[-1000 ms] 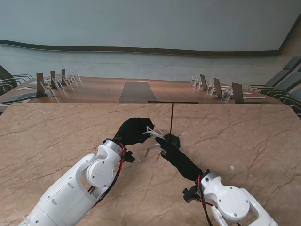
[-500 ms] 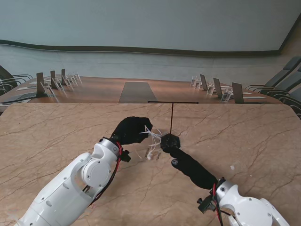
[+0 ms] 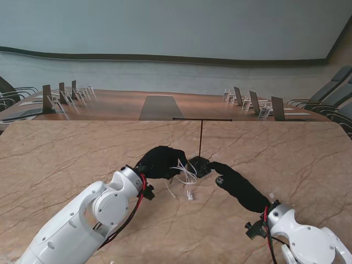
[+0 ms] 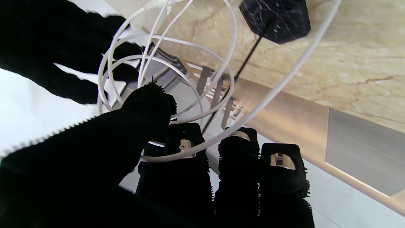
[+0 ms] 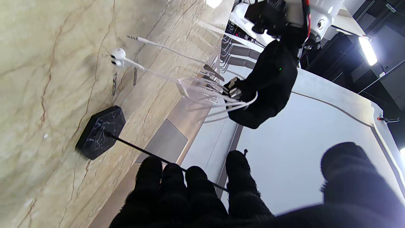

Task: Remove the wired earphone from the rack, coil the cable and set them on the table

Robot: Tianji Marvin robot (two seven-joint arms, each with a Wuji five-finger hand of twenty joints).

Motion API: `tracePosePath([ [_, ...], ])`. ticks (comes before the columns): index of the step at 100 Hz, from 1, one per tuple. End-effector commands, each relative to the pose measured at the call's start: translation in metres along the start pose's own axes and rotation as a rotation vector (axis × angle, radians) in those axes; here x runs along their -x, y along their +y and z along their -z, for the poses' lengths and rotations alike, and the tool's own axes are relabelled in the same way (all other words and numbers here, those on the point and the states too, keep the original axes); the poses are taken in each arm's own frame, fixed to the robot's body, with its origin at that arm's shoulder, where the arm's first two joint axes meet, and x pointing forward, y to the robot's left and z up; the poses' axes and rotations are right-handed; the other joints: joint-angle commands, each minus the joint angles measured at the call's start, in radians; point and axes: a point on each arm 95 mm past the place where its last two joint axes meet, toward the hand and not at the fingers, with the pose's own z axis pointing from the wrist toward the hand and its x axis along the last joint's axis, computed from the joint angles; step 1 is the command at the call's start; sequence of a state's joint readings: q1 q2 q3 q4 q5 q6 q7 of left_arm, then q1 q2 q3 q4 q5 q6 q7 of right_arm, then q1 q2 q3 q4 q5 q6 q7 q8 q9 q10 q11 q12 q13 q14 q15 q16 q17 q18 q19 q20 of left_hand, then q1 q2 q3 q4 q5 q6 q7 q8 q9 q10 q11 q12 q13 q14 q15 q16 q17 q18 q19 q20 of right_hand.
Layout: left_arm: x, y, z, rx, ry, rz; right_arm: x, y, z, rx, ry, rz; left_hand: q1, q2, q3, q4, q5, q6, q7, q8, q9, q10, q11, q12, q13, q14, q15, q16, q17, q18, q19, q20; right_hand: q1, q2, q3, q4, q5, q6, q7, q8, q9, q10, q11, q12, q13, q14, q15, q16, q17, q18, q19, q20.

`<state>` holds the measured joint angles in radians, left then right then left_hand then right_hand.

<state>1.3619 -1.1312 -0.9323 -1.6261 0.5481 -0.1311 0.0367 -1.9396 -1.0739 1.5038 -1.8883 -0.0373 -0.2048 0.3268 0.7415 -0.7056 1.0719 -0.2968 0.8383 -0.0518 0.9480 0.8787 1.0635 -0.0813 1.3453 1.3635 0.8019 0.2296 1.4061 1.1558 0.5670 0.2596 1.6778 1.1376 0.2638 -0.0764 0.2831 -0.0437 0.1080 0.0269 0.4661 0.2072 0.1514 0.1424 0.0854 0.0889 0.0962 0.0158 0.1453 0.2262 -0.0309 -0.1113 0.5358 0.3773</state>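
Observation:
My left hand [image 3: 161,161] is shut on the white earphone cable [image 3: 184,170], which is gathered in loose loops just left of the rack. In the left wrist view the thumb [image 4: 148,101] pins the loops [image 4: 164,72] against the fingers. The earbuds [image 3: 190,195] hang from the coil above the table; in the right wrist view the earbuds [image 5: 117,58] and the plug [image 5: 133,38] dangle above the marble. The rack [image 3: 201,137] is a thin black T-stand on a dark base [image 3: 199,165] and carries nothing. My right hand [image 3: 236,184] is open, right of the base and holding nothing.
The marble table [image 3: 286,148] stretches to both sides. A small white speck [image 3: 271,195] lies by my right wrist. Behind the table stand a long desk [image 3: 159,104] with name plates and chairs [image 3: 330,93].
My right hand has drawn back to the right of the rack base. My left hand has shifted right with the coil, and the earbuds now hang lower.

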Motion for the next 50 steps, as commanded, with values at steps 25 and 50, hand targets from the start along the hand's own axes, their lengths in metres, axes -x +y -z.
tracePosePath([
  [25,-0.028,0.017,-0.001,0.097,0.103,-0.006,0.008,0.013,-0.003,0.003,-0.045,0.018,0.028,0.034,0.042,0.085,0.013,-0.107,-0.010,0.018,-0.020,-0.047,0.012,0.031,0.018,-0.006,0.030,0.036,0.034,-0.016,0.048,0.049,-0.001,0.024,-0.006,-0.010,-0.018,-0.021,0.024,-0.014,0.002,0.002,-0.001,0.002,0.008,-0.005,0.000,-0.010,-0.024,-0.027,0.037,-0.026],
  [50,-0.040,0.017,-0.004,0.144,0.187,-0.033,0.013,0.016,-0.010,-0.026,-0.069,0.018,0.017,0.021,0.062,0.083,0.023,-0.112,-0.010,0.008,0.031,-0.074,0.056,0.031,0.091,-0.010,0.118,0.048,0.138,-0.029,0.151,0.047,0.002,0.026,-0.009,-0.010,-0.016,-0.020,0.030,-0.018,0.003,0.000,-0.006,0.000,0.008,-0.007,-0.006,-0.011,-0.025,-0.029,0.036,-0.033],
])
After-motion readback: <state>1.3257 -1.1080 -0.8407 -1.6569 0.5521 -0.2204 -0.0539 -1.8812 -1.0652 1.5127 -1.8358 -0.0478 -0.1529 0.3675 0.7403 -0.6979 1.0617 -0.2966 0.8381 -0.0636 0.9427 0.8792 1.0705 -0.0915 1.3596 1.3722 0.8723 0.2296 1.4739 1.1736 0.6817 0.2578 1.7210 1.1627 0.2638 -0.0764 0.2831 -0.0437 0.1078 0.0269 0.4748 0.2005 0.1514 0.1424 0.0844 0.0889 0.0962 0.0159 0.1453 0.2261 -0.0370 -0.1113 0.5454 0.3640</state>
